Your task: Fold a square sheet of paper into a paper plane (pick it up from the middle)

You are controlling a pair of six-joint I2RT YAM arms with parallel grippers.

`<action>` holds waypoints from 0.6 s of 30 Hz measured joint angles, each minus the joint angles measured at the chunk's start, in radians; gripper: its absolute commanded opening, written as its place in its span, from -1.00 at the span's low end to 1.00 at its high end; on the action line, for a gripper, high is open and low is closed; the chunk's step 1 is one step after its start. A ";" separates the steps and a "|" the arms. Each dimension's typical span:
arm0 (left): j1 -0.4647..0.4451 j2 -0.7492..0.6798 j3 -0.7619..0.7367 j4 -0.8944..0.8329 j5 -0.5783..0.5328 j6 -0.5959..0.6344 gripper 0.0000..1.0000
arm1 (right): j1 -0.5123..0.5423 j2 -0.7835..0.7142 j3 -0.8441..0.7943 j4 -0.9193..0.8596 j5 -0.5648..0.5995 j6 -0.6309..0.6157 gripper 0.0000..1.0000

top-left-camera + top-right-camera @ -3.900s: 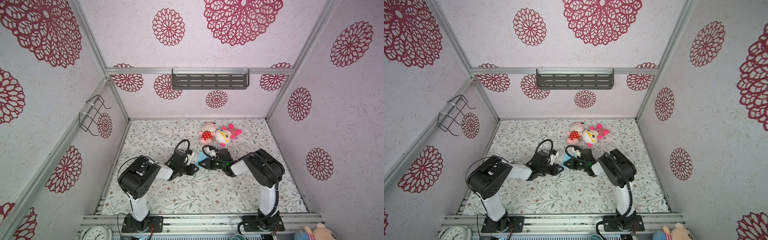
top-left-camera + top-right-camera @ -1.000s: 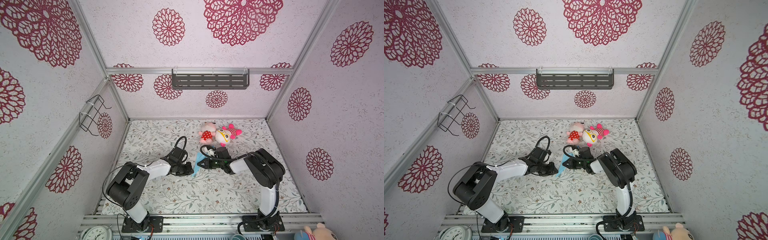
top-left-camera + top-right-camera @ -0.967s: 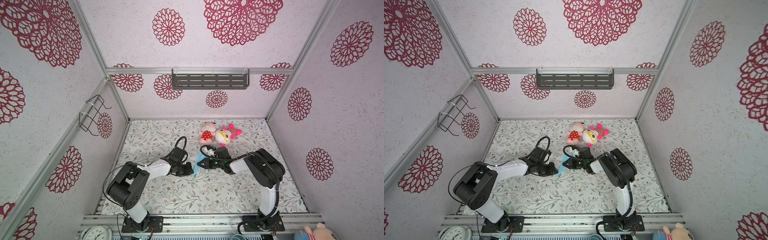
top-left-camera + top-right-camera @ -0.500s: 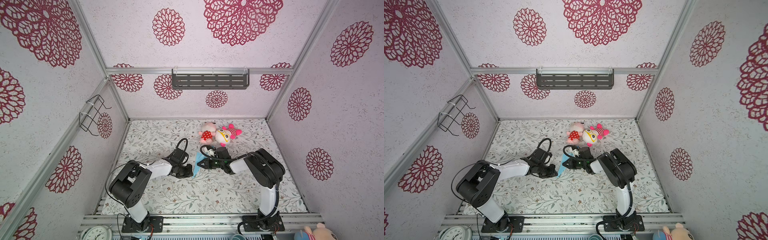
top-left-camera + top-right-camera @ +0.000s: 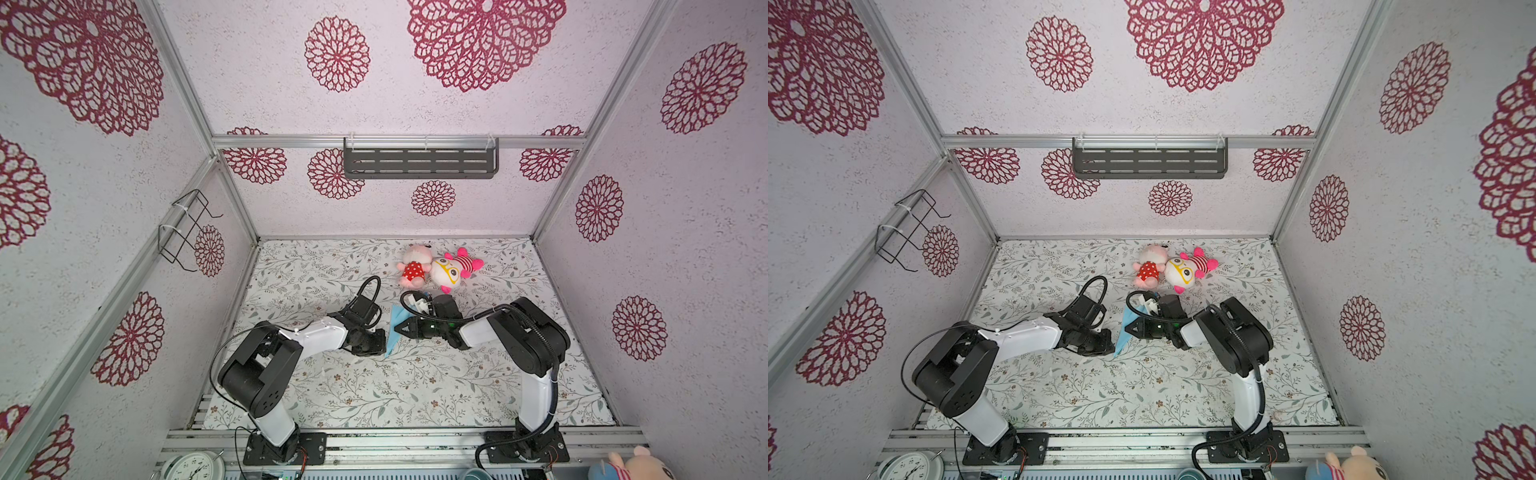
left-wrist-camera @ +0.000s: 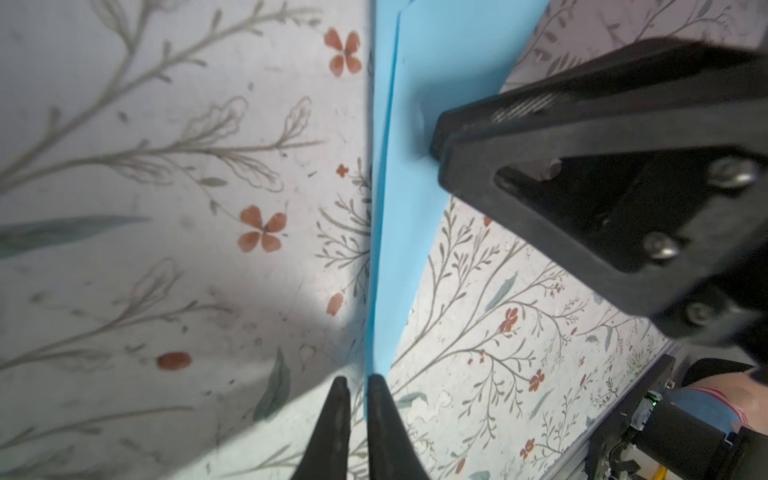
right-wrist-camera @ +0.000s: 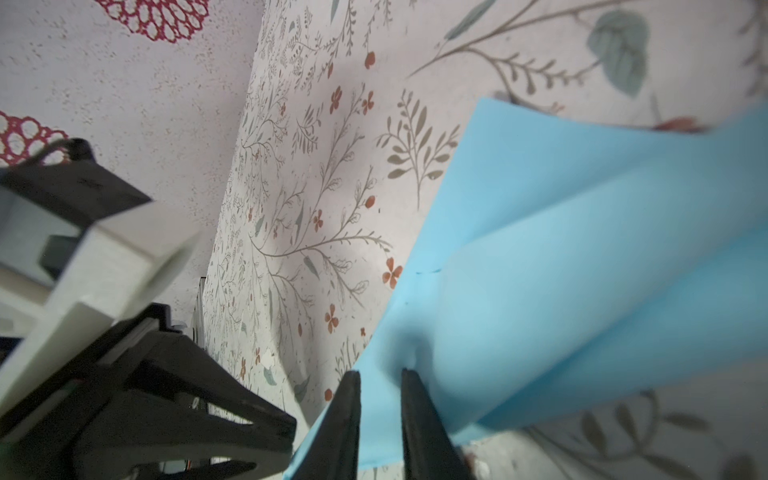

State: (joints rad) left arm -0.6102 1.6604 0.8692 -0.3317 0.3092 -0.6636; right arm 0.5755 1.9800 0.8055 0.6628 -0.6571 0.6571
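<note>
Left claw (image 6: 356,382) opposite right claw (image 7: 379,376), low

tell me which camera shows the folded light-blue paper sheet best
The right wrist view: the folded light-blue paper sheet is large and close, its layers and creases plain. The left wrist view shows the sheet as a narrow strip; both top views show just a small sliver.

Paper plane (image 6: 399,208): smooth matt ppr; 2 toys (image 5: 445,271) (fuzzy cloth).
</note>
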 measured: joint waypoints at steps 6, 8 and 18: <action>-0.012 -0.043 0.030 0.027 -0.016 0.005 -0.85 | 0.001 0.000 -0.011 0.024 0.000 0.019 -0.54; -0.019 -0.022 0.048 0.034 -0.016 0.006 -0.89 | 0.001 0.000 -0.013 0.027 0.000 0.024 -0.54; -0.031 0.095 0.082 0.028 -0.008 0.006 -1.00 | 0.002 0.000 -0.014 0.031 0.000 0.028 -0.54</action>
State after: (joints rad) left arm -0.6411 1.7557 0.9512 -0.3035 0.3008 -0.6579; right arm 0.5770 1.9800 0.7914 0.6937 -0.6571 0.6853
